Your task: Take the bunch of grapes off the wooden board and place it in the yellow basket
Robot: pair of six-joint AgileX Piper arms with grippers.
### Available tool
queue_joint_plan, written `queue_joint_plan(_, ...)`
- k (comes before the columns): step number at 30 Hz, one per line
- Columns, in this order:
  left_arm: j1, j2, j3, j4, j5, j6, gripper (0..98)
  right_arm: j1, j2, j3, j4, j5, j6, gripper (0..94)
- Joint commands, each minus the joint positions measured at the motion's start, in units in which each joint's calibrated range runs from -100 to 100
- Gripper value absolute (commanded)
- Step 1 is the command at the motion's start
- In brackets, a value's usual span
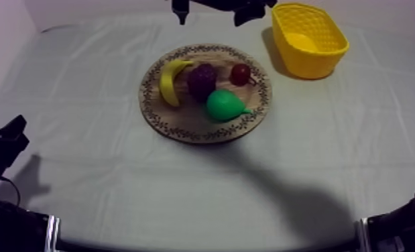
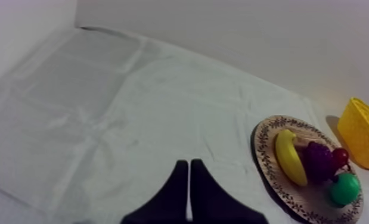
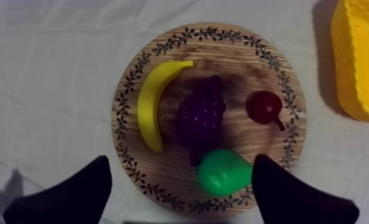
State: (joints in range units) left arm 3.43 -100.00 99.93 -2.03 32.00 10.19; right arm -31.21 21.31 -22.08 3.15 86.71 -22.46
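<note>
While the wooden board holds 4 fruits, dark-purple bunch of grapes mid-board between banana and small red fruit, yellow basket nearby, right fingers spread, left fingers closed.

top slants down; right wrist close above the board; left wrist views it from afar.

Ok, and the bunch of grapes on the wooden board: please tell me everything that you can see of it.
The bunch of grapes is a dark purple cluster of small round bumps, plastic by its look. It lies near the middle of the wooden board, between the banana and the small red fruit, with the pear close at one end. Whether it touches the banana I cannot tell. The right gripper, open, is above it and does not hold it.
</note>
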Motion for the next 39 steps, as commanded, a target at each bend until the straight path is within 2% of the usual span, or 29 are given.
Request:
queue_joint_plan(1,0.0,0.0,0.0,0.01,0.0,0.0,0.1,0.0,0.2,0.0,0.2,0.1,0.0,81.9)
queue_joint_plan(12,0.0,0.0,0.0,0.01,0.0,0.0,0.1,0.9,4.5,1.4,0.1,-3.1,0.4,81.6)
queue_joint_plan(30,0.0,0.0,0.0,0.01,0.0,0.0,0.1,1.8,18.8,2.9,0.2,-13.7,0.0,79.5)
queue_joint_plan(39,0.0,0.0,0.0,0.01,0.0,0.0,0.1,1.9,24.5,-1.7,-0.1,-14.7,0.3,79.6)
